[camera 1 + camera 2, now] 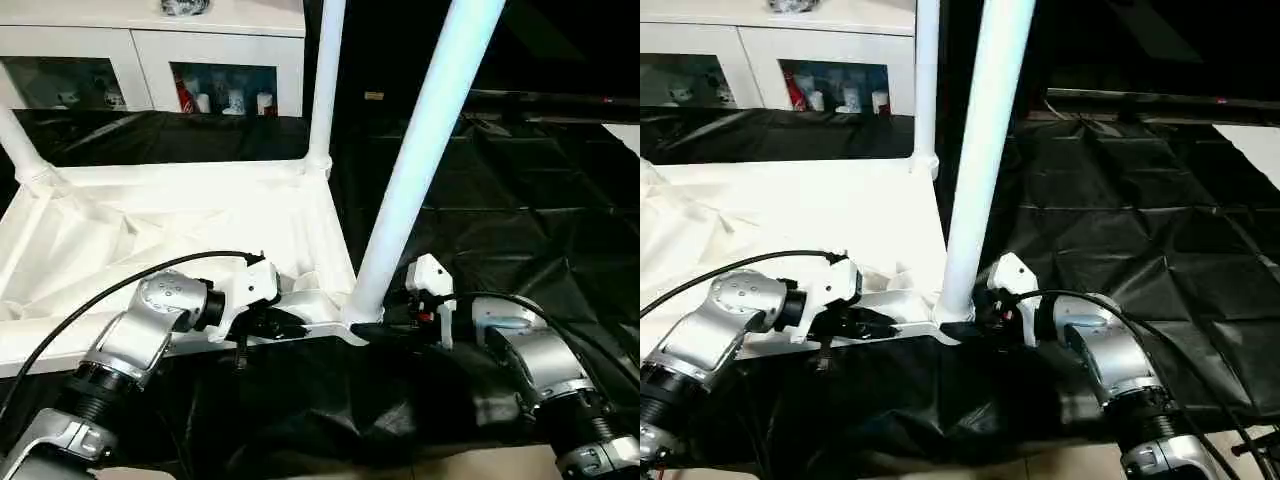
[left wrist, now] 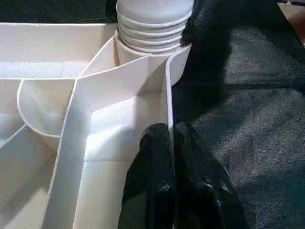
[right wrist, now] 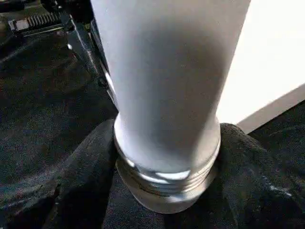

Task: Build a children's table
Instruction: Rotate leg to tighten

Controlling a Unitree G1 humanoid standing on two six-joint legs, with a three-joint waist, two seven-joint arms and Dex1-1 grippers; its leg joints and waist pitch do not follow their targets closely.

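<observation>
A: Where's the table top (image 1: 170,225)?

B: Upside down on the black cloth (image 1: 520,210), ribbed underside up, white. Three legs seen standing in corner sockets: a far leg (image 1: 325,80) upright, another at the far left corner (image 1: 20,145), leaning, and the near leg (image 1: 425,140) at the corner closest to the robot, tilted toward the right.

A: Left claw (image 1: 262,322)?

B: At the top's near rim, just left of that near socket. The wrist view has its black fingers (image 2: 152,181) pressed together, one on each side of the thin rim wall, pinching it. The threaded foot of the near leg sits in the socket just past them.

A: Right claw (image 1: 975,310)?

B: Down at the base of the near leg, from the right side. Its fingers (image 3: 81,167) stand on either side of the tube's threaded end, spread about the tube's width. They clamp it.

A: Background?

B: White cabinet (image 1: 150,50) with glass doors behind the desk, small items inside.
</observation>
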